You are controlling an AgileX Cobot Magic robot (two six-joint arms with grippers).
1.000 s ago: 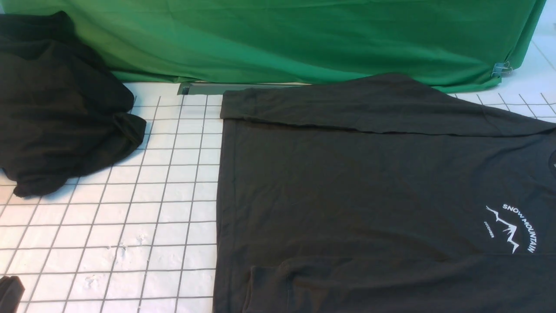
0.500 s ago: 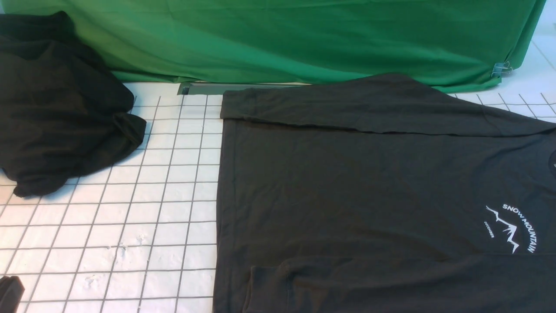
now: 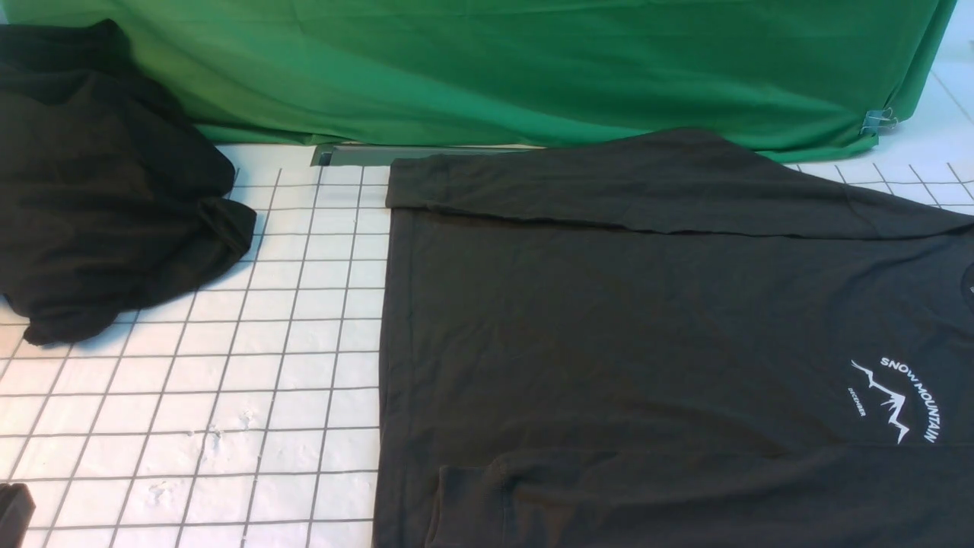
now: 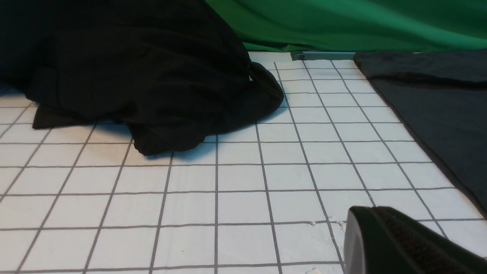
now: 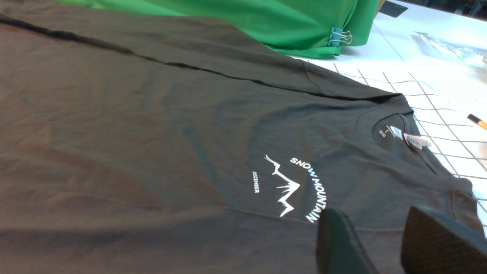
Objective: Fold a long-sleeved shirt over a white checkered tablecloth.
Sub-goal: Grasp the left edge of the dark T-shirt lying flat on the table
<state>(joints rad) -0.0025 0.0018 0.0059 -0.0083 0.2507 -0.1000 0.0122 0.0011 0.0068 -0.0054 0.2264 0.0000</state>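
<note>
The long-sleeved shirt lies flat on the white checkered tablecloth, filling the right half of the front view. Both sleeves are folded in, one along its far edge and one along its near edge. Its white SNOW MOUNTAIN print faces up, near the collar. My right gripper hovers part open well above the table on the near side of the print, nothing between its fingers. My left gripper is shut and empty over bare tablecloth, left of the shirt's hem; only its dark tip shows in the front view.
A crumpled black garment lies at the far left on the tablecloth. A green cloth hangs along the back, held by a binder clip. A grey strip lies at its foot. An orange pencil lies right of the collar.
The left gripper's tip has slid slightly toward the lower left corner of the front view. The shirt has not moved.
</note>
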